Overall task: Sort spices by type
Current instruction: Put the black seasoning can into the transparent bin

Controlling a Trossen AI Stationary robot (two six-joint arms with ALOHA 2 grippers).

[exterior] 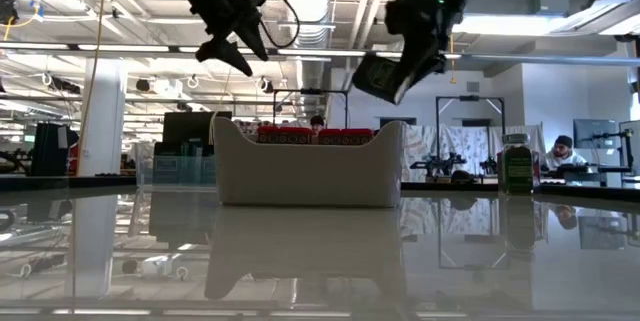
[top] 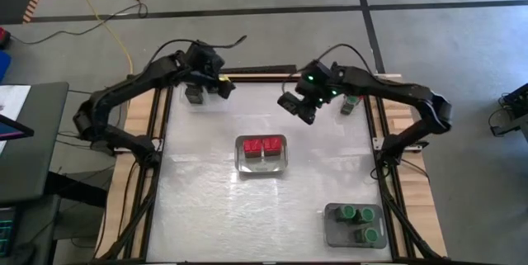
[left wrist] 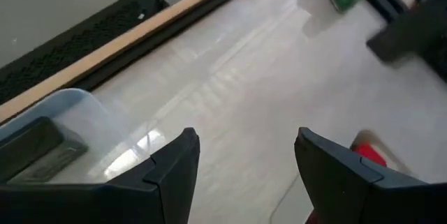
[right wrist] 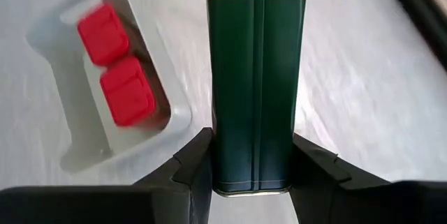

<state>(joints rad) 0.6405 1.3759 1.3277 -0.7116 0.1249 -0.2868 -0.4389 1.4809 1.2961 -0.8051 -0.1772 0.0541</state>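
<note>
Green tray [top: 332,234]: lower right of the high view, on the surface [top: 206,215], holding three green-capped spices [top: 356,214].
Red tray [top: 262,165]: centre of the high view, two red-capped spices [top: 262,144] side by side in its far half; in the low view a pale tub at mid-frame.
Right claw [top: 299,106]: raised over the upper middle of the high view, clenched on a dark tin [right wrist: 255,77]; tin gripped across its narrow sides, long axis running straight out between the fingers, hanging tilted at upper centre-right of the low view.
Key relation: judged destination for the tin is a clear bin [top: 195,94] at upper left of the high view, where a black box [left wrist: 38,148] already lies; bin lies to the left of the right claw, across the surface's far edge.
Left claw [top: 216,82]: released and empty, hovering just beside that bin, between it and the right claw; nearer arm to the bin, and the likeliest obstruction.
Loose spice [top: 350,106]: green-capped, standing at upper right of the high view, beside the right forearm, not yet sorted.
Red tray versus tin: below and left of the tin in the right wrist view, well apart, no obstacle.
</note>
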